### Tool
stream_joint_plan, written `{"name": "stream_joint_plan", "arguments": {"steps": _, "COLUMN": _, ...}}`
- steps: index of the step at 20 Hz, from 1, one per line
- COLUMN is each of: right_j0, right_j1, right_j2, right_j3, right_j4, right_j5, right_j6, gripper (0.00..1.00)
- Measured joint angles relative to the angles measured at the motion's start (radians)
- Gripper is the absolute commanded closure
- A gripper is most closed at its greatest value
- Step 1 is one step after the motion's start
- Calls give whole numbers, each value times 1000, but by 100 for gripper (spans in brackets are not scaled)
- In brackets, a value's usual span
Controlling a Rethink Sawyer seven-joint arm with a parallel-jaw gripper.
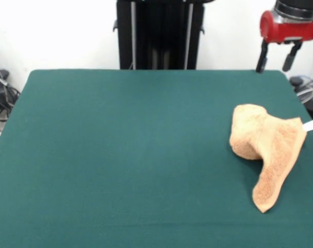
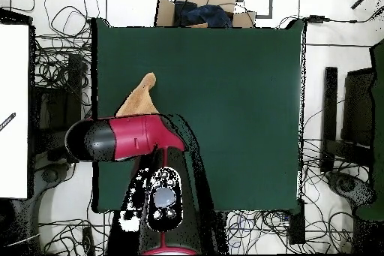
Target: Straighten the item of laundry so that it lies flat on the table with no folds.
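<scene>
**At the table's right edge: crumpled towel, gripper high above it**

Near the right edge of the green table, as the front view shows it, lies the orange-tan terry towel, bunched rather than spread. One end is heaped into a rounded, folded mound; from there a narrowing flap runs toward the camera and tapers to a point near the table's front. A small white tag sticks out at the towel's far right corner, just beside the table edge.

The gripper hangs from the red wrist at the top right of the front view, high over the table's right side, its two dark fingers standing apart with nothing between them. It is clear of the cloth and touches nothing.

The relation that matters: the towel's mound end lies below the gripper, so the approach looks like a move mainly down. The towel's long axis runs from the mound to the pointed tip (slanting a little, near-to-far across the table).

From overhead, the red arm covers most of the towel; only its tapered end shows beyond it. Judging by the folds, the straightening is not yet done.
</scene>
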Motion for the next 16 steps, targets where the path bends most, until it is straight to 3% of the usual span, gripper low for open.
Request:
{"name": "stream_joint_plan", "arguments": {"steps": 11, "right_j0": 4, "right_j1": 2, "right_j2": -12, "right_j3": 1, "right_j4": 25, "right_j5": 0, "right_j6": 0, "gripper": 0}}
{"name": "stream_joint_plan", "arguments": {"steps": 16, "right_j0": 44, "right_j1": 9, "right_j2": -64, "right_j3": 1, "right_j4": 25, "right_j5": 0, "right_j6": 0, "gripper": 0}}
